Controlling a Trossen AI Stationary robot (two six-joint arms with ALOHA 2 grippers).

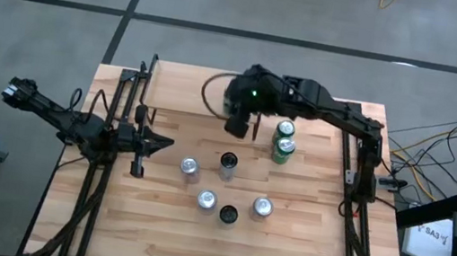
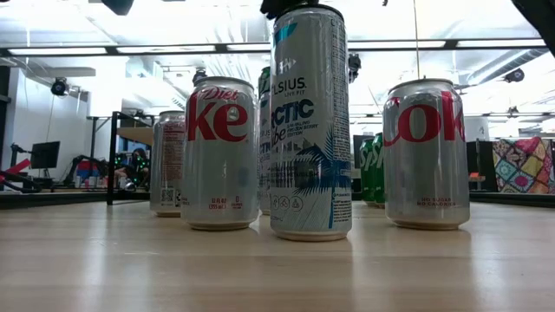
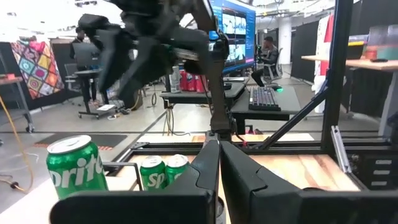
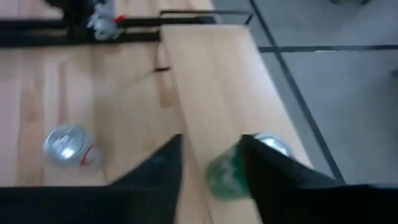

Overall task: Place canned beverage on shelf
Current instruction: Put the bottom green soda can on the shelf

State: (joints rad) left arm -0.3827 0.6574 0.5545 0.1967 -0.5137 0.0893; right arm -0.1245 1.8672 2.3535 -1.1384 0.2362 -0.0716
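A green Sprite can stands upright on its base on the light-wood shelf, near the shelf's right end. In the left wrist view this can stands free, and my right gripper hangs above it, blurred. The right wrist view looks down past my right gripper: its fingers are apart, and one finger covers part of the can's top. In the high view the right arm hides the can and reaches over the shelf. My left gripper waits shut at the table's left, pointing level.
Two more green cans stand right of the shelf. Several silver and dark-topped cans stand in a loose group mid-table, close to the low camera: a Diet Coke, a tall Celsius. The near part of the table is bare wood.
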